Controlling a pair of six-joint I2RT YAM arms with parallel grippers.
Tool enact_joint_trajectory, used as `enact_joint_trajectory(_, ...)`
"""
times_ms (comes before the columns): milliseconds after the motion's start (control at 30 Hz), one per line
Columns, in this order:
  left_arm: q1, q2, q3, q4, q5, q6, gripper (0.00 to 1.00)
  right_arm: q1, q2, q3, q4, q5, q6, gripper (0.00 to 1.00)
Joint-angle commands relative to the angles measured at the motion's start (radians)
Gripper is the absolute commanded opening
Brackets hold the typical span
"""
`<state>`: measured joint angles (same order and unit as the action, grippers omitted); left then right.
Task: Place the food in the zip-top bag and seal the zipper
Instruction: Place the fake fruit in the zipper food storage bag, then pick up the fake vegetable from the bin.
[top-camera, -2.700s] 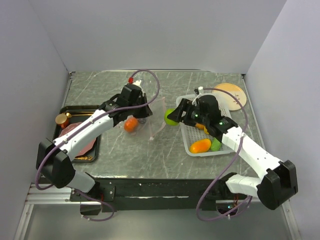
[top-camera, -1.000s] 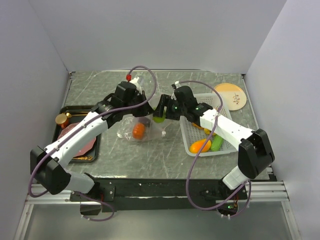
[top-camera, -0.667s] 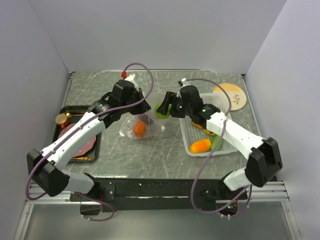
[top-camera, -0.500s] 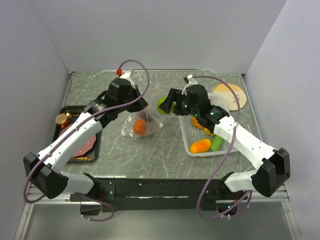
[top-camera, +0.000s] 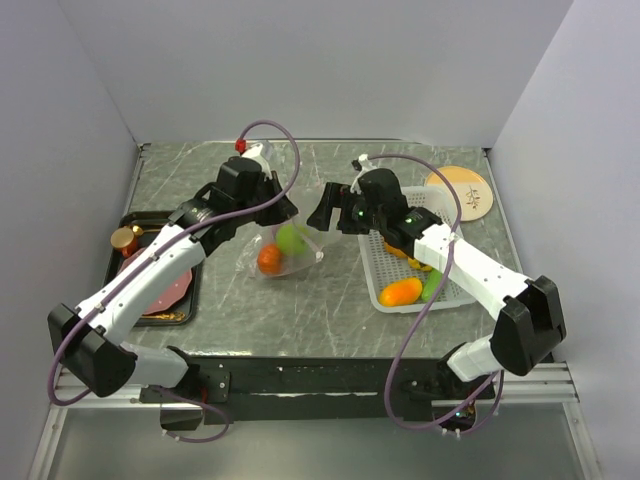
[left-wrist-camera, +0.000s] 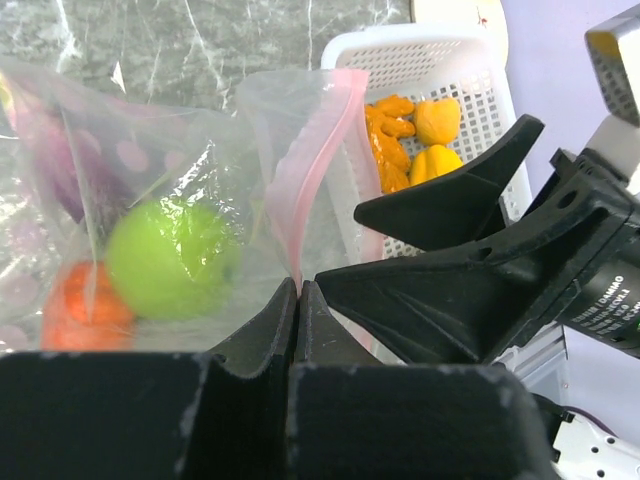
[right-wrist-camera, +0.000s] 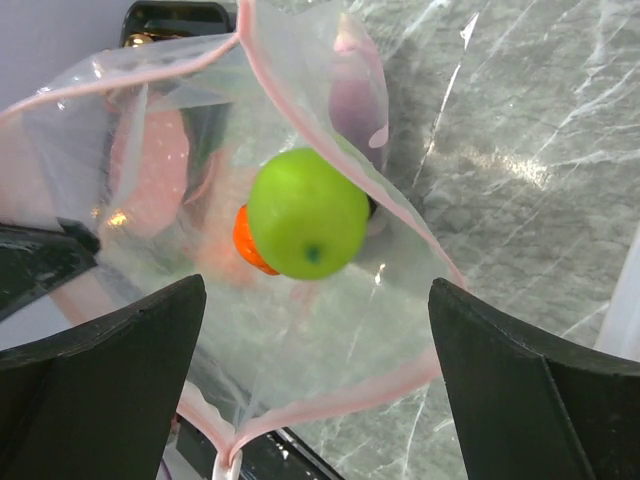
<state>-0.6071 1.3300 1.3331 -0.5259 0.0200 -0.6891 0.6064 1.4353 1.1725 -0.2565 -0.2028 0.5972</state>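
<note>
Lime (right-wrist-camera: 308, 212) sits inside the zip-top bag (right-wrist-camera: 330, 340) beside the tomato (top-camera: 268, 259), at the centre of the top view. Our left pincer (left-wrist-camera: 297, 290) pinches the zipper (left-wrist-camera: 312, 150), holding the mouth agape for loading. Our right pincer (right-wrist-camera: 315, 295) hangs above it, spread wide and empty.

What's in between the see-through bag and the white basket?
The right gripper, jaws open, hangs between the bag and the basket, above bare table. The top view shows it; the left wrist view too.
</note>
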Motion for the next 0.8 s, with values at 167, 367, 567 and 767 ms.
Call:
enact_joint_trajectory(167, 0.007, -0.020, 0.186, -0.113, -0.052, 0.063, 0.01, -0.022, -0.180, -0.043, -0.019, 0.250, 0.035, 1.00)
enact_joint_trajectory(367, 0.088, -0.086, 0.190, -0.164, -0.191, 0.041, 0.01, -0.080, -0.314, -0.152, 0.003, 0.307, 0.045, 1.00)
enact_joint_trajectory(567, 0.107, -0.023, 0.152, -0.178, -0.168, 0.027, 0.01, -0.148, -0.305, -0.214, -0.058, 0.319, 0.062, 1.00)
enact_joint_trajectory(767, 0.075, -0.026, 0.230, -0.175, -0.077, 0.049, 0.01, -0.204, -0.322, -0.267, -0.061, 0.286, 0.070, 1.00)
